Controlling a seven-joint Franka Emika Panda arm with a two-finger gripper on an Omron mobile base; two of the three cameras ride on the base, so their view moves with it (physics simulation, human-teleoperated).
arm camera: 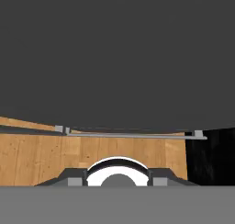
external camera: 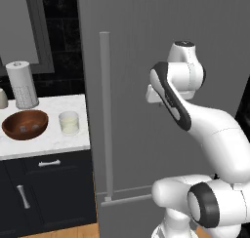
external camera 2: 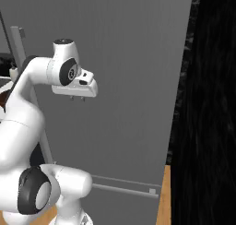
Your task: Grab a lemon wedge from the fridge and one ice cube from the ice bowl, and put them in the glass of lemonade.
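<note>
Fridge [external camera: 146, 47] with its door closed fills the scene ahead of the arm, its long vertical bar handle [external camera: 105, 115] at the door's left edge, while the ice bowl [external camera: 25, 124] and the glass of lemonade [external camera: 69, 123] stand just beside each other on the white counter [external camera: 44, 144] to the left. Gripper [external camera 2: 77, 98] hangs in front of the door pointing down toward the wooden floor [arm camera: 36, 159], holding nothing; how far apart its fingers stand cannot be told. Judged from this, the opening step is in hand: the next move calls for reaching left to the handle and pulling the door open to reach the lemon wedge.
</note>
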